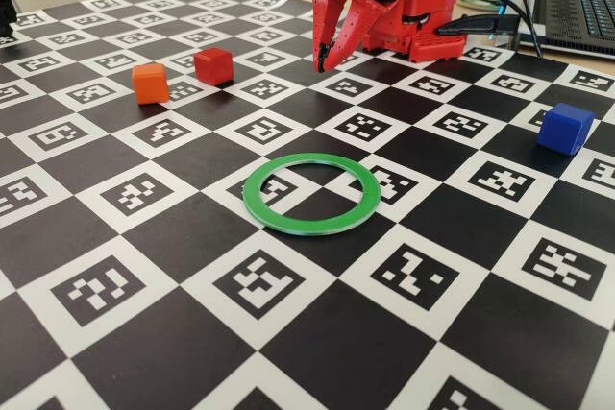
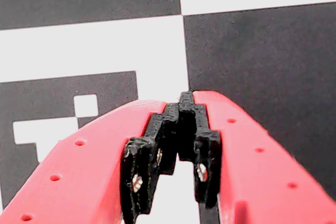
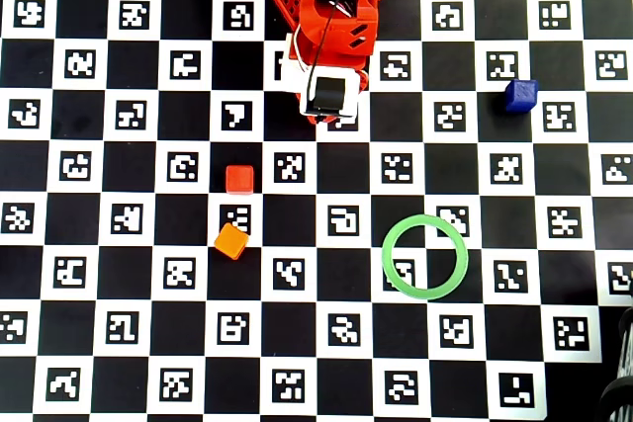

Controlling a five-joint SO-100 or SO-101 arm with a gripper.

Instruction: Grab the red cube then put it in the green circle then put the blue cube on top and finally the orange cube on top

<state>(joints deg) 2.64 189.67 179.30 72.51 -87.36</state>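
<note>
The red cube (image 1: 213, 65) (image 3: 238, 179) rests on the checkered board at the back left in the fixed view, with the orange cube (image 1: 150, 83) (image 3: 230, 240) just left of it and nearer. In that view the blue cube (image 1: 564, 128) (image 3: 520, 95) stands alone at the far right. Mid-board lies the green circle (image 1: 307, 224) (image 3: 388, 256), flat and with nothing inside. My red gripper (image 1: 321, 65) (image 2: 182, 103) hangs tip-down near the arm base, right of the red cube and clear of all cubes. Its black pads meet at the tips and hold nothing.
The arm's red base (image 1: 418, 7) (image 3: 331, 7) stands at the board's back edge. Behind it at the right are a laptop (image 1: 577, 7) and cables (image 1: 480, 21). The marker board (image 1: 288, 333) covers most of the table.
</note>
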